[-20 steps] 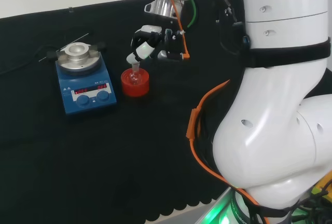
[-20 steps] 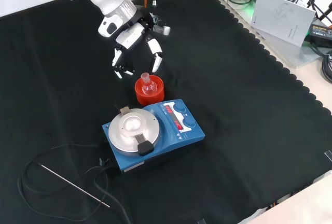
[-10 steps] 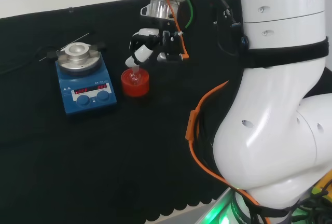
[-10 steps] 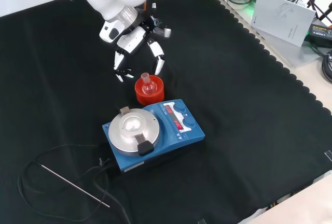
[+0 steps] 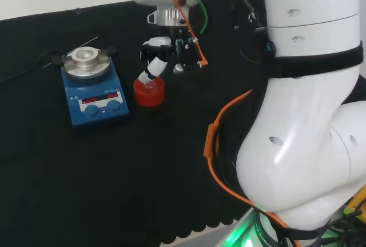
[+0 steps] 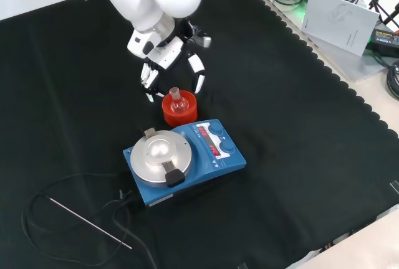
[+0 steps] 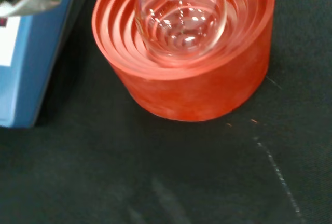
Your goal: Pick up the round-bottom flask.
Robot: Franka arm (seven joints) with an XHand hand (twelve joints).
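The round-bottom flask (image 7: pixel 180 19) is seated upright in the red ribbed stand (image 6: pixel 179 111), just beside the blue stirrer plate (image 6: pixel 184 160) on the black cloth (image 6: pixel 299 126). In the front view the hand (image 6: pixel 167 57) is held right above the flask's neck, fingers (image 6: pixel 199 80) spread apart on either side, nothing gripped. In the wrist view the clear bulb is seen resting on the stand's rings
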